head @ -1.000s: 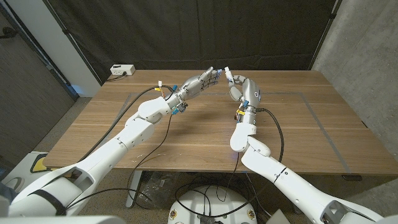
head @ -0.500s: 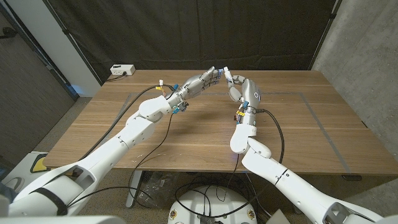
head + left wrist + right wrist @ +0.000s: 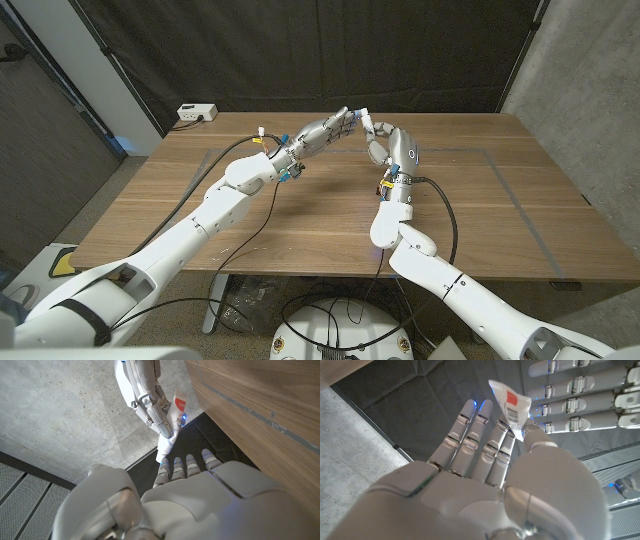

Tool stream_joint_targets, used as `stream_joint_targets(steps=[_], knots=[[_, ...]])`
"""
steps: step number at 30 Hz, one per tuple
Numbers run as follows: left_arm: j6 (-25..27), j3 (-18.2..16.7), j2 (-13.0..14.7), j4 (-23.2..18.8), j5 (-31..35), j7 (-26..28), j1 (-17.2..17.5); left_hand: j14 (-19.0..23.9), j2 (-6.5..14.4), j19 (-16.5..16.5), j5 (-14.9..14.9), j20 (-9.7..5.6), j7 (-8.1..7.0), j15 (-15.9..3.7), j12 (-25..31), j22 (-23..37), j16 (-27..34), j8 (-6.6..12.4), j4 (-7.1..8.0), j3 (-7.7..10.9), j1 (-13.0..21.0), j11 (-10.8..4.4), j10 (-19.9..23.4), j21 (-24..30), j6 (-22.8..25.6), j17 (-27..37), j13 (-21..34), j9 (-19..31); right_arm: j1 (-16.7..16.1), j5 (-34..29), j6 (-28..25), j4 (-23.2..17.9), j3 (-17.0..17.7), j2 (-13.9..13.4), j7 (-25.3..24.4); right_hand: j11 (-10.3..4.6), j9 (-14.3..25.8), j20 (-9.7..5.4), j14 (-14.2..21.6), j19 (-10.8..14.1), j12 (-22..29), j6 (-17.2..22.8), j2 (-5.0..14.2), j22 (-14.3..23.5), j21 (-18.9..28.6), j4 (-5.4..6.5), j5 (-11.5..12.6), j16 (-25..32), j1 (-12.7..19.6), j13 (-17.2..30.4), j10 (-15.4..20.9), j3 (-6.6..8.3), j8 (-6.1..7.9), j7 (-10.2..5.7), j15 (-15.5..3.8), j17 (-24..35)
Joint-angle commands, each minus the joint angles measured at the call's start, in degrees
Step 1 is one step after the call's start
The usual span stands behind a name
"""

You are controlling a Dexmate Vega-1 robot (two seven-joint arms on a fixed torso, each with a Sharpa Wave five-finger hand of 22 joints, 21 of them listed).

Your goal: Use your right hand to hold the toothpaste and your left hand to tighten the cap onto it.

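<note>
Head view: right hand [image 3: 392,146] gripping toothpaste [image 3: 366,118], left hand [image 3: 333,128] fingertips at its cap end.

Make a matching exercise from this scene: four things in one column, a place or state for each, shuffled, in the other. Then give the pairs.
Things
1. right hand
2. left hand
3. toothpaste
4. power strip

Places or states
A. lies at the table's far left corner
B. reaches in from the left, fingertips close to the tube's end
C. holds the tube above the table
D. white with red print, pinched in a hand's fingers

Pairs: 1-C, 2-B, 3-D, 4-A
</note>
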Motion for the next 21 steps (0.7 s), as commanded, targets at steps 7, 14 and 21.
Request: stream_joint_targets(steps=[7, 14, 21], knots=[[-0.38, 0.56, -0.83, 0.79, 0.48, -0.38, -0.84, 0.10, -0.13, 0.05, 0.02, 0.04, -0.44, 0.28, 0.24, -0.02, 0.03, 0.48, -0.24, -0.26, 0.56, 0.16, 0.09, 0.33, 0.30, -0.07, 0.10, 0.06, -0.86, -0.98, 1.45, -1.79, 0.26, -0.67, -0.42, 0.07, 0.32, -4.58, 0.62, -0.25, -0.14, 1.65, 0.56, -0.01, 0.43, -0.09, 0.42, -0.05, 0.26, 0.28, 0.37, 0.32, 0.34, -1.07, -3.45, 0.22], [-0.73, 0.85, -1.35, 1.32, 0.59, -0.73, -1.25, 0.17, -0.12, 0.06, 0.00, 0.05, -0.41, 0.24, 0.25, -0.02, 0.04, 0.48, -0.25, -0.27, 0.60, 0.15, 0.13, 0.35, 0.36, -0.07, 0.10, 0.06, -1.07, -1.41, 1.49, -2.68, 0.88, -0.91, -0.50, -0.02, 0.33, -4.56, 0.63, -0.27, -0.21, 1.70, 0.54, -0.02, 0.43, -0.09, 0.42, -0.06, 0.24, 0.28, 0.35, 0.32, 0.29, -1.07, -3.45, 0.21], [-0.77, 1.48, -2.22, 2.39, 1.09, -1.28, -2.50, 0.19, -0.11, 0.10, -0.02, 0.13, -0.57, 0.18, 0.25, -0.02, 0.04, 0.48, -0.25, -0.27, 0.64, 0.03, 0.14, 0.37, 0.43, -0.07, 0.10, 0.06, -1.95, -1.85, 1.63, -3.74, 1.37, -1.37, -0.70, -0.11, 0.34, -4.56, 0.61, -0.26, -0.29, 1.69, 0.53, -0.02, 0.43, -0.09, 0.42, -0.08, 0.22, 0.29, 0.32, 0.33, 0.20, -1.13, -3.43, 0.22]])
